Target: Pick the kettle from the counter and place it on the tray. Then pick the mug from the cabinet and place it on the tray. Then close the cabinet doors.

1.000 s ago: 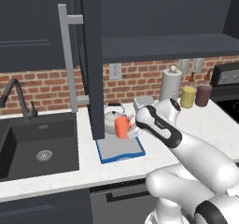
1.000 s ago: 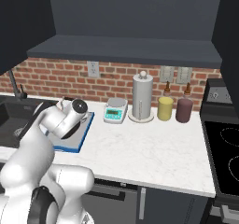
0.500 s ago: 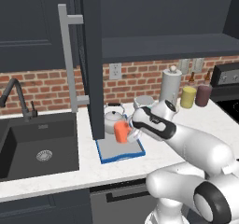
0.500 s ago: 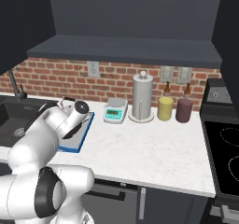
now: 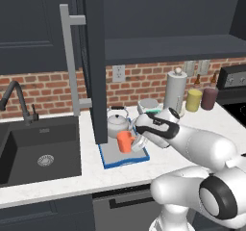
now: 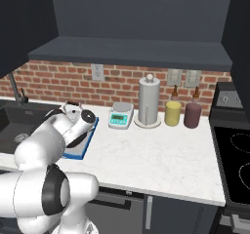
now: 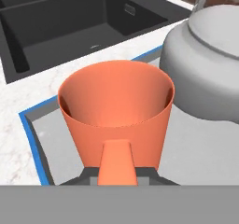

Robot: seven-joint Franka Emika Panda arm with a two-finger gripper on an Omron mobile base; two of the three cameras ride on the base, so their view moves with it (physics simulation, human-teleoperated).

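Note:
My gripper (image 5: pixel 136 142) is shut on the handle of the orange mug (image 5: pixel 125 141), holding it low over the front of the tray (image 5: pixel 113 163), a grey tray with a blue rim. I cannot tell whether the mug touches the tray floor. From the hand, the mug (image 7: pixel 116 108) opens toward the camera with its handle between my fingers, over the tray (image 7: pixel 51 141). The silver kettle (image 5: pixel 116 123) stands on the back of the tray, right beside the mug, and the kettle (image 7: pixel 205 73) is close on the right. The navy cabinet door (image 5: pixel 94 61) hangs open over the white counter (image 5: pixel 57 179).
The dark sink (image 5: pixel 41 153) and faucet (image 5: pixel 19 100) lie left of the tray. A white scale (image 6: pixel 120 116), paper-towel roll (image 6: pixel 149 101), yellow canister (image 6: pixel 172 113) and dark-red canister (image 6: pixel 192 115) line the brick wall. A stove (image 6: pixel 237 165) is at the right.
The gripper has lowered the mug toward the tray floor beside the kettle. The kettle, tray and cabinet door have not moved.

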